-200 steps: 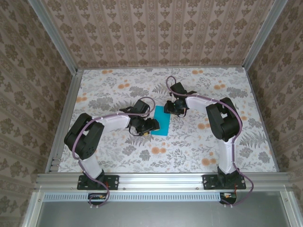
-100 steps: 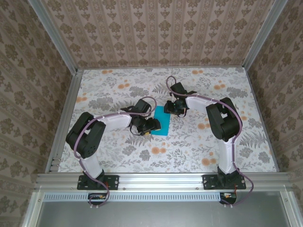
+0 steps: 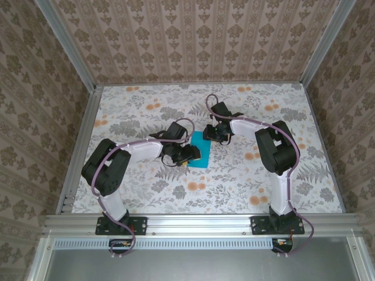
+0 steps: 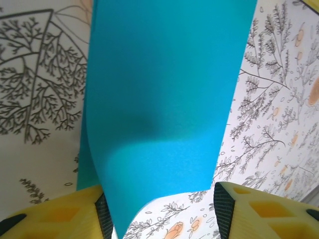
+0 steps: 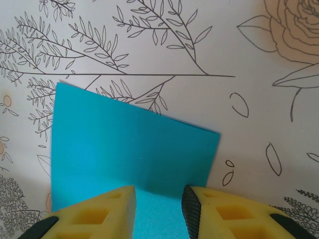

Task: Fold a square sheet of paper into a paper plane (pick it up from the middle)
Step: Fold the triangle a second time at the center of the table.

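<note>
The square sheet of paper [image 3: 203, 154] is teal-blue and lies mid-table between both arms. My left gripper [image 3: 188, 156] is at its left edge. In the left wrist view the sheet [image 4: 159, 99] curls up off the table between the jaws of the left gripper [image 4: 162, 211]. Its raised edge leans on the left pad [image 4: 103, 215], while the right pad [image 4: 223, 209] stands apart from it. My right gripper [image 3: 218, 136] is at the sheet's far corner, pointing down. Its jaws [image 5: 158, 205] stand a little apart over the paper [image 5: 129, 144], which looks doubled there. A paper plane is out of view.
The floral tablecloth [image 3: 246, 175] covers the whole table. Patterned walls and aluminium rails [image 3: 82, 134] close it in on the left, right and back. Open cloth lies all round the sheet.
The left gripper has narrowed a little and edged right over the sheet, covering more of its left side. The right arm has not moved.
</note>
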Available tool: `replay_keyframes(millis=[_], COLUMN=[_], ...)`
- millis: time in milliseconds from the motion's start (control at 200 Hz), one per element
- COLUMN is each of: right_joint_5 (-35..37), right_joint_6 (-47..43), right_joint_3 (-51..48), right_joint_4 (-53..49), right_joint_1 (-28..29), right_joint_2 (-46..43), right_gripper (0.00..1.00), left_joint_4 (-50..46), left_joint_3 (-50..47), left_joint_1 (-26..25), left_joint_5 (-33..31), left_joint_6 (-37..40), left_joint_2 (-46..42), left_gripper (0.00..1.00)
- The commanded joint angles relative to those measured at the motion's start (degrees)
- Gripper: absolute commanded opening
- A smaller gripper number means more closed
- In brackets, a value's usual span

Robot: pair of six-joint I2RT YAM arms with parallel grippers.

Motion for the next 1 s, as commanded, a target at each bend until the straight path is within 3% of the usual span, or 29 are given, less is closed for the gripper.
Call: replay_keyframes(millis=[0,550,775,995], right_joint_5=[0.13,-7.54,-8.94,-11.13], right_joint_6=[0.48,-0.26,1.5,2.29], right_joint_3=[-2.41,-6.51,-12.78,-13.07], right_joint_4=[-1.36,0.75,2.21,4.2], right_joint_1=[-0.21,-0.08,1.36,1.99], right_joint_2=[2.66,-9.85,-12.9,-9.23], right_gripper=[0.34,0.32,0.25,0.16], left_joint_4=[1.45,-2.89,-2.82,-2.44], left_joint_3=[-0.29,-0.74,-0.89,-0.95], left_joint_1=[0.07,0.33,0.34,0.33], left_joint_5=[1.36,-4.83,-5.27,-4.93], left_joint_6=[-0.15,0.23,0.32,0.31], left_joint_2=[-1.48,-0.84,-0.66,-0.74], left_gripper=[0.54,0.14,0.12,0.12])
